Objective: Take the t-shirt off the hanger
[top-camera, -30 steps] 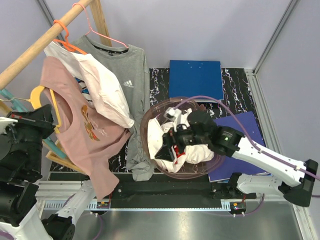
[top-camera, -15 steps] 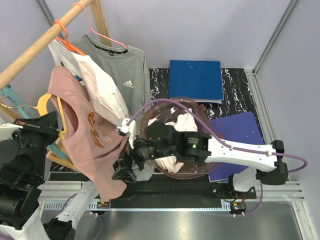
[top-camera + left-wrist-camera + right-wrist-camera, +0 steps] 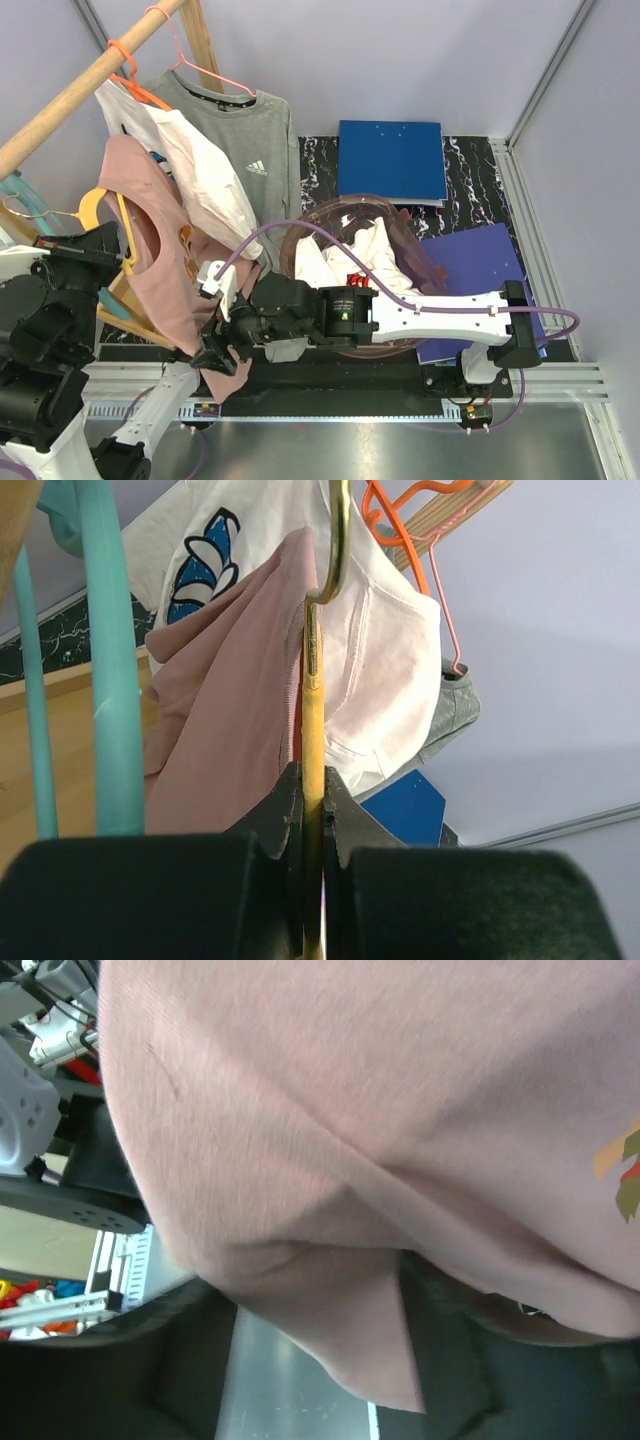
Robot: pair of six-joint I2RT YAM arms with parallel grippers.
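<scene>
**Pink t-shirt (image 3: 160,255) hangs on the yellow hanger (image 3: 313,670), with a gripper at each end**

The left gripper (image 3: 313,780) has its jaws pressed together on the flat stem of the yellow hanger, just below the hook. It holds the hanger up at the left side of the scene. In the left wrist view the hanger runs straight up out of the closed fingers, with the pink cloth draped over its left shoulder.

The right gripper (image 3: 216,348) reaches across to the near left, at the bottom hem of the pink t-shirt. In the right wrist view its two dark fingers (image 3: 185,1360) stand spread apart. A fold of the hem hangs down between them, and neither finger is visibly pinching the cloth.

Just to the right of the pink t-shirt hangs a white t-shirt (image 3: 205,180) on an orange hanger (image 3: 128,68). Beyond that is a grey sweatshirt (image 3: 250,150) on a thin pink hanger (image 3: 190,60). Both hang from a wooden rail (image 3: 70,105) that slants across the far left. A teal hanger (image 3: 110,680) stands beside the left gripper.

Right of the garments, a clear tub (image 3: 345,199) on the black marbled table (image 3: 470,170) holds crumpled white clothes (image 3: 370,245). A blue board (image 3: 392,158) lies on the far side of the tub, and a second blue sheet (image 3: 480,260) lies to its right.
</scene>
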